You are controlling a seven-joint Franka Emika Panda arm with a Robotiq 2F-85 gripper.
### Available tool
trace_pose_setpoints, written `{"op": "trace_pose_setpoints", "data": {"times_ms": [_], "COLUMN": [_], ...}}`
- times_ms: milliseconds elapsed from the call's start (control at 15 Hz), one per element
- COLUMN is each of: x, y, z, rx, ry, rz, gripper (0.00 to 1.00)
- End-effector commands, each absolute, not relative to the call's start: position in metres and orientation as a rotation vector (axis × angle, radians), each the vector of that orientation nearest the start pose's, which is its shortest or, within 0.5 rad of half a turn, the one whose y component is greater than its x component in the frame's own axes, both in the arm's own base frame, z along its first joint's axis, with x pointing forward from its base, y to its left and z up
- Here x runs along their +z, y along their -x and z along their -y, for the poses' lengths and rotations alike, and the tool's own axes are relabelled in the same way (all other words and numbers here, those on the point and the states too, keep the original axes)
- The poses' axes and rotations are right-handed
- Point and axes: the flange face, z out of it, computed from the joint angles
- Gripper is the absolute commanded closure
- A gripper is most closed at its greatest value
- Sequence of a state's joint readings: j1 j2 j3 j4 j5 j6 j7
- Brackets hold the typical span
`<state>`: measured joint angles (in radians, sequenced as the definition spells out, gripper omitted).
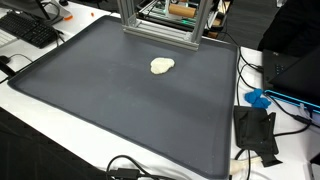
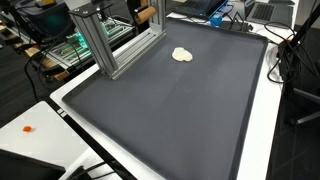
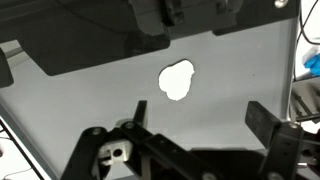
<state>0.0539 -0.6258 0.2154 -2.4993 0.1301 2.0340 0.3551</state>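
Now, the gripper [image 3: 198, 106] is hanging over the mat [image 3: 90, 95] with its jaws spread wide, and nothing is sitting between them. The blob [image 3: 177, 80], pale and lumpy, is lying flat on the mat just ahead of the fingertips in the wrist view, leaning a little toward 1 finger [image 3: 140, 110] rather than sitting centred. In an exterior view the blob [image 1: 162, 66] is resting near the frame [image 1: 160, 28], well apart from the mat's edges.

To do this well, I'd say the gap needs centring over the blob first, then a straight drop until both tips are flanking it. A gentle close is looking wise too, since the blob seems soft and could squash or smear. The frame is standing close behind, so the wrist wants watching.

As for writing, no brand, label or lettering is showing legibly in any of the 3 views.
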Motion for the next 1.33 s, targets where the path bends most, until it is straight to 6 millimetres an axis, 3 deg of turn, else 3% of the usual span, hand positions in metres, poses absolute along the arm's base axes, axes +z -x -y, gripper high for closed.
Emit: {"op": "trace_pose_setpoints", "data": {"times_ms": [0,267,667,733,800,1267], "x": [0.483,0.451,0.412,0.409,0.416,0.411], "y": [-0.399,-0.431,-0.464,-0.468,-0.458,-0.468], "z": [-0.112,-0.105,-0.097,-0.096,-0.098,-0.096], "rx": [-0.215,-0.167,-0.101,-0.106,-0.099,-0.096], "ry": [3.090,3.098,3.108,3.112,3.107,3.108], "rz": [-0.382,-0.453,-0.503,-0.494,-0.476,-0.476], "gripper": [0.00,0.00,0.00,0.00,0.00,0.00]}}
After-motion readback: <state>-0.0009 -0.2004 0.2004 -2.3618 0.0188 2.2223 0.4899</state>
